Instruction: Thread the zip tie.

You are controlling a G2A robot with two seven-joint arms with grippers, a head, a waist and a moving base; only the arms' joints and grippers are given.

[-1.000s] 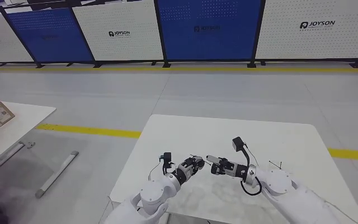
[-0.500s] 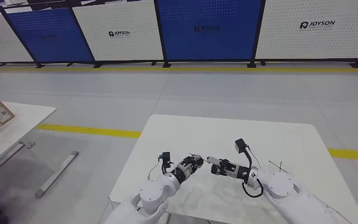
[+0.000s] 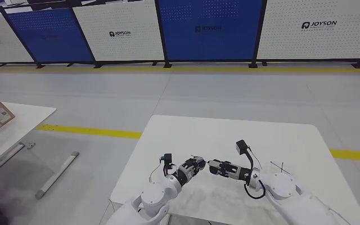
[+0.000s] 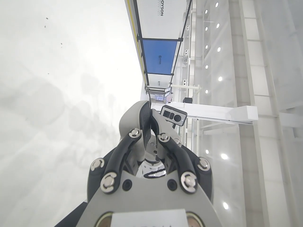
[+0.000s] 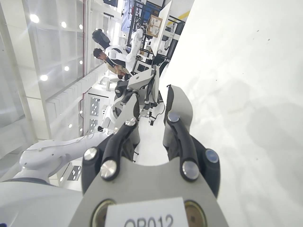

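Over the white table my two grippers face each other almost tip to tip. My left gripper is shut, its dark pads pressed flat together. A thin black sliver, the zip tie, pokes out past the fingertips, and a fine black line shows at that gripper from above. My right gripper is open with an empty gap between its fingers. It points at the left gripper just beyond it.
A thin black strip lies on the table to the right, beside the right arm. The table's left edge runs close to the left arm. The far half of the tabletop is bare.
The right arm has stayed in place, but its gripper has partly closed. The left arm has held still.
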